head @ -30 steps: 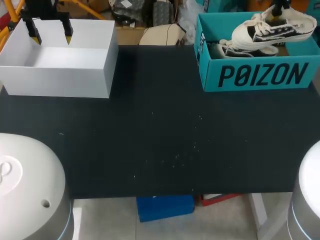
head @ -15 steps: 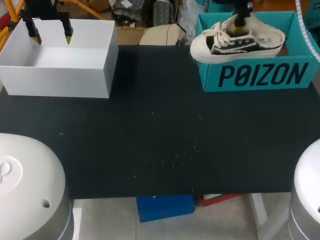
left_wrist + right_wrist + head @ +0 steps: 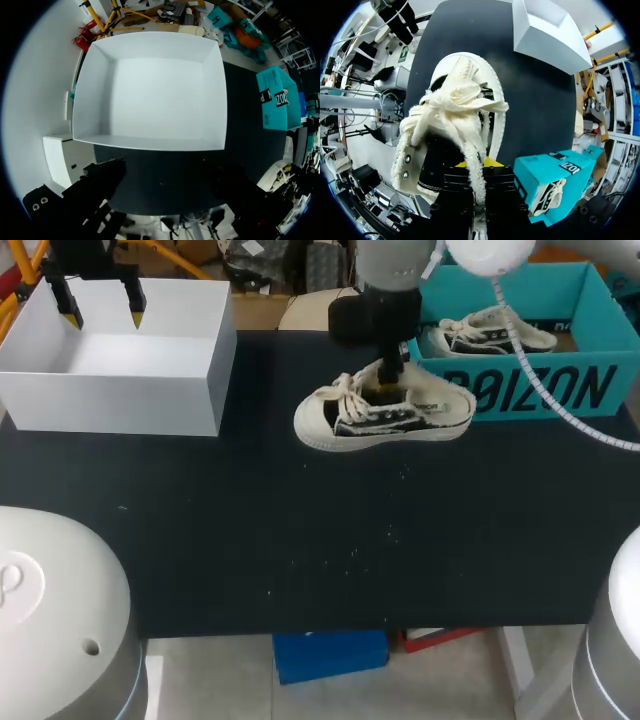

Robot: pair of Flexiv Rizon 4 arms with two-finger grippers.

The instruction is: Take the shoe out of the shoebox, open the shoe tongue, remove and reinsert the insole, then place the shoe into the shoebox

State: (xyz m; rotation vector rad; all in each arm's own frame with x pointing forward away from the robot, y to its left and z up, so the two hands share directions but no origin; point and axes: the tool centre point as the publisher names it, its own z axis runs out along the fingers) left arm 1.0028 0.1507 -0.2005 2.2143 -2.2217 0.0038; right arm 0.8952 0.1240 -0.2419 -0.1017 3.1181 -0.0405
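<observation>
Shoe (image 3: 385, 415) crosswise, toe left (R jaws grip).

**Cream and black against teal, white and plain black**

The shoebox (image 3: 545, 390) is coloured teal, and large black letters are printed across its front wall. The shoe (image 3: 385, 415) just in front of the shoebox is made up in cream, with black side panels, a cream sole and cream laces. The same cream and black are repeated on the second shoe (image 3: 490, 332) inside the shoebox. The table (image 3: 300, 540) is covered in plain black, dotted with a few pale specks. The white box (image 3: 110, 405), well left of the shoebox, is unmarked. Yellow tips on black fingers are shown on the left gripper (image 3: 100, 308); a sliver of yellow is seen on the black right gripper (image 3: 475, 162).
</observation>
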